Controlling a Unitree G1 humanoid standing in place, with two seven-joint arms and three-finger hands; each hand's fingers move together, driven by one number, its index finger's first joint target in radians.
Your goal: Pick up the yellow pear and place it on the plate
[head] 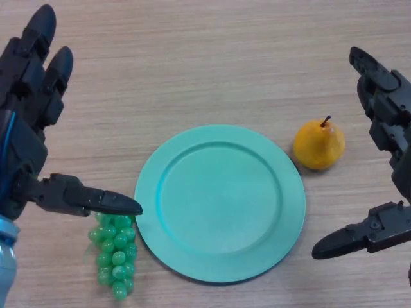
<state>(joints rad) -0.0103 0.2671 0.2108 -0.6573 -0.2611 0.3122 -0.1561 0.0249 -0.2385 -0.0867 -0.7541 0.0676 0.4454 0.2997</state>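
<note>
1. The task is not yet begun: the pear (319,145) stands on the table (192,64), just right of the plate (218,269), which holds nothing.
2. The right hand (385,160) is near the pear with thumb and fingers spread apart, touching nothing. The left hand (32,128) is also spread, at the left.
3. The pear is smooth, yellow-orange, with a dark stem. The plate is round, matte green. The grapes (114,256) look like plastic; the table is light wood grain.

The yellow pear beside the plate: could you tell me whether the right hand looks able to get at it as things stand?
Probably yes. The pear stands alone on the table, just right of the plate, and the open right hand is beside it with nothing between them.
</note>
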